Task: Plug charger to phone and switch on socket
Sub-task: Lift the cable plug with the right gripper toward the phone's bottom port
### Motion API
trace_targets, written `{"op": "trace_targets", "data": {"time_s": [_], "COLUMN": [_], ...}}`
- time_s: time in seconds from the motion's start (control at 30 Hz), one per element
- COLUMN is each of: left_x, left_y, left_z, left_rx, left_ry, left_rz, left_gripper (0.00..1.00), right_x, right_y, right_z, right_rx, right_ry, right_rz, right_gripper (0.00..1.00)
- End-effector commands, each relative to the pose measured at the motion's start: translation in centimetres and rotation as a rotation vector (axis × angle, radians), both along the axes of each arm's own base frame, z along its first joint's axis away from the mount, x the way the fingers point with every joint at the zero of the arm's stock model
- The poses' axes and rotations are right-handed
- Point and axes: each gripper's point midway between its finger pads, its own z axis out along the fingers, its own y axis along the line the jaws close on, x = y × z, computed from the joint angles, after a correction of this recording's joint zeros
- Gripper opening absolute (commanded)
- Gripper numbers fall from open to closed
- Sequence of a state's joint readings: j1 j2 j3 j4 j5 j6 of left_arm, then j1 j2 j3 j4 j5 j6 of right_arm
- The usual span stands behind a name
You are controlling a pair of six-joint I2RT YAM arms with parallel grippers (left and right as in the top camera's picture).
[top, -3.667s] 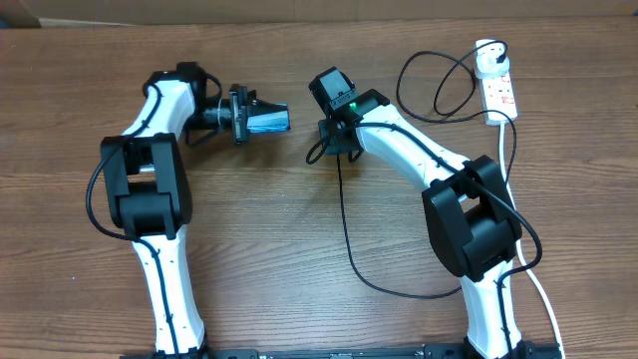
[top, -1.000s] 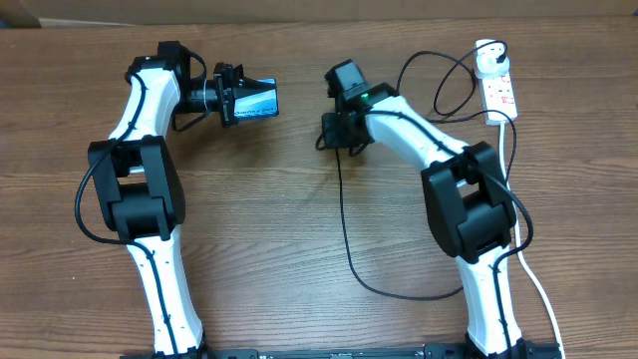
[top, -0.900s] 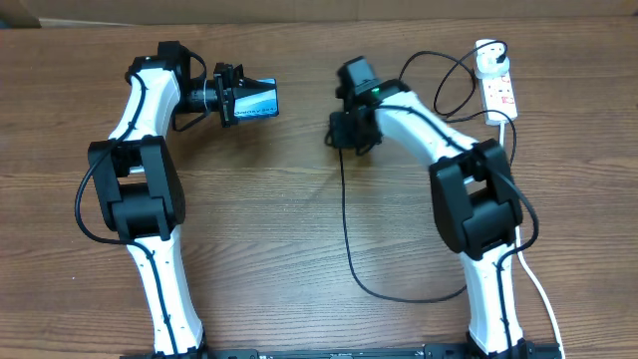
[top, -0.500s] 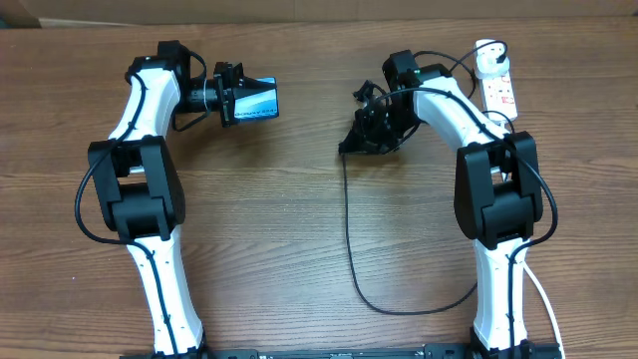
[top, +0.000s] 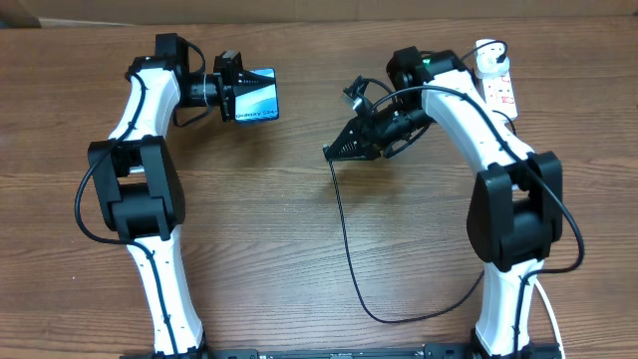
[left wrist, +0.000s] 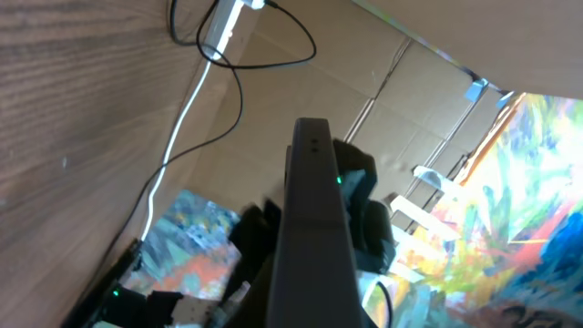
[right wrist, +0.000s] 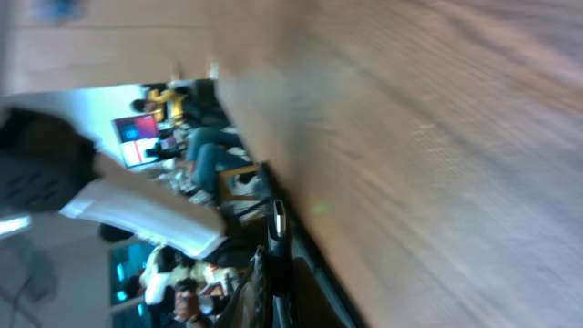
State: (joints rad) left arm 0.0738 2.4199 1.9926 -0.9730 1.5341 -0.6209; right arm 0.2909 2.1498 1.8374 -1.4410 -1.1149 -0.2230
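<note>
My left gripper [top: 235, 90] is shut on the phone [top: 255, 97] and holds it above the table at the back left, its blue screen facing up. In the left wrist view the phone [left wrist: 314, 237] shows edge-on as a dark slab. My right gripper [top: 339, 152] points left toward the phone, a gap apart, and is shut on the charger's connector end [right wrist: 278, 220]. The black charger cable [top: 344, 249] hangs from it and loops across the table to the round white plug adapter [top: 487, 58] in the socket strip [top: 500, 92].
The socket strip's white cord [top: 543, 299] runs down the right edge behind my right arm. Slack loops of black cable [top: 439, 85] lie beside the strip. A cardboard wall [top: 299, 8] borders the table's back. The right wrist view is motion-blurred.
My right arm rose and turned its gripper to point left at the phone, taking the cable end along. My left gripper raised and tilted the phone slightly.
</note>
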Motion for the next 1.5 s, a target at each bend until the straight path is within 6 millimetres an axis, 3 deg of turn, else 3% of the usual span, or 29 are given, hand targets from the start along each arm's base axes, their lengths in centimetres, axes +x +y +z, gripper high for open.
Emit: {"op": "trace_targets", "data": {"time_s": [0.0,0.43,0.63,0.77,1.1,1.47], "left_x": [0.0,0.2,0.0,0.1,0.4,1.2], "left_y": [0.2,-0.9,-1.9,-1.8,-1.8,-1.8], "left_z": [3.7,3.9,3.9,4.0,4.1,4.5], "left_rx": [-0.039,-0.034,-0.035,-0.033,-0.031,-0.031], "left_ry": [-0.115,-0.177,-0.196,-0.218,-0.26,-0.245], "left_rz": [-0.007,-0.03,-0.05,-0.051,-0.052,-0.053], "left_gripper": [0.04,0.04,0.04,0.04,0.04,0.04], "right_x": [-0.9,-3.6,-3.2,-1.8,0.6,0.9], "right_y": [1.5,5.5,6.7,7.0,8.0,8.2], "right_z": [3.9,7.6,7.4,5.2,5.4,4.7], "right_rx": [0.143,0.348,0.322,0.169,0.158,0.158], "right_ry": [-0.063,0.028,0.056,0.073,0.09,0.094], "right_rz": [0.036,0.096,0.096,0.038,-0.032,-0.042], "right_gripper": [0.04,0.04,0.04,0.04,0.04,0.04]}}
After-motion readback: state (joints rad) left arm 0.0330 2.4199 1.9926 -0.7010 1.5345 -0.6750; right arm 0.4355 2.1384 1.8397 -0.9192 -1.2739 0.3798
